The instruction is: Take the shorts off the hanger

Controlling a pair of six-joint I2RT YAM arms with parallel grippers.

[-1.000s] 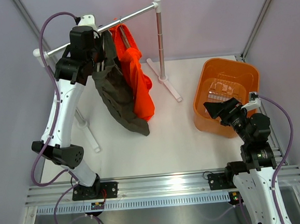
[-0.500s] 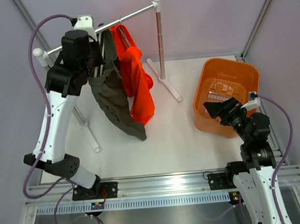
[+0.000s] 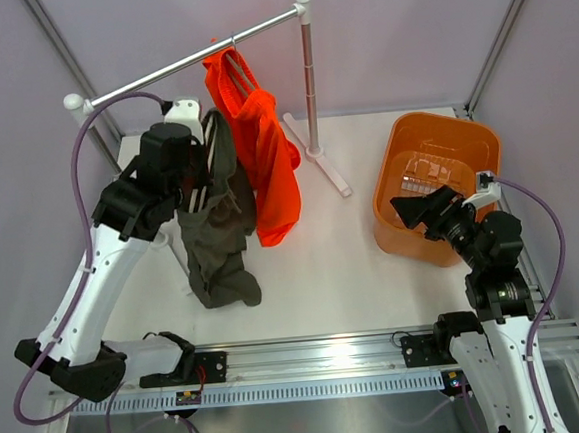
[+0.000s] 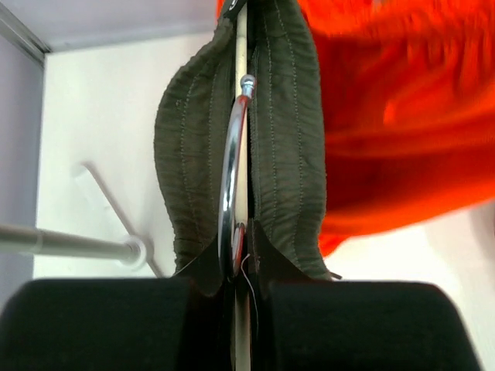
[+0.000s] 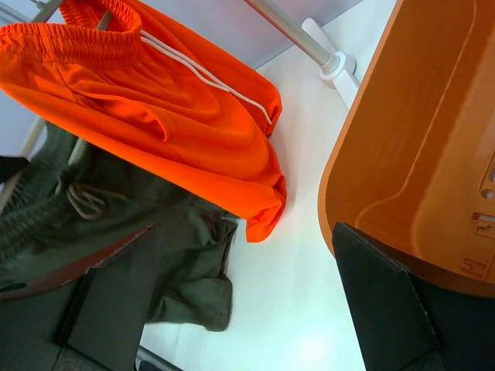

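Well, the shorts [image 3: 264, 148] hang from the hanger [image 3: 242, 78] in the left gripper. They look limp and light, so I judge they will sag and slide rather than resist. The gathered waistband beside the drawstring looks the best place to pinch. The left gripper [image 4: 236, 282] is clamped on a pale hanger [image 4: 240, 46] carrying olive shorts [image 3: 221, 242]. The right gripper [image 3: 421, 209] gapes wide, holding nothing, by the orange bin [image 3: 464, 138].

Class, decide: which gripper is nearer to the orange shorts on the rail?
Left. The left gripper, shut on the pale hanger of a green garment, is just beside the shorts. The right gripper hangs open far to their right, by the basket.
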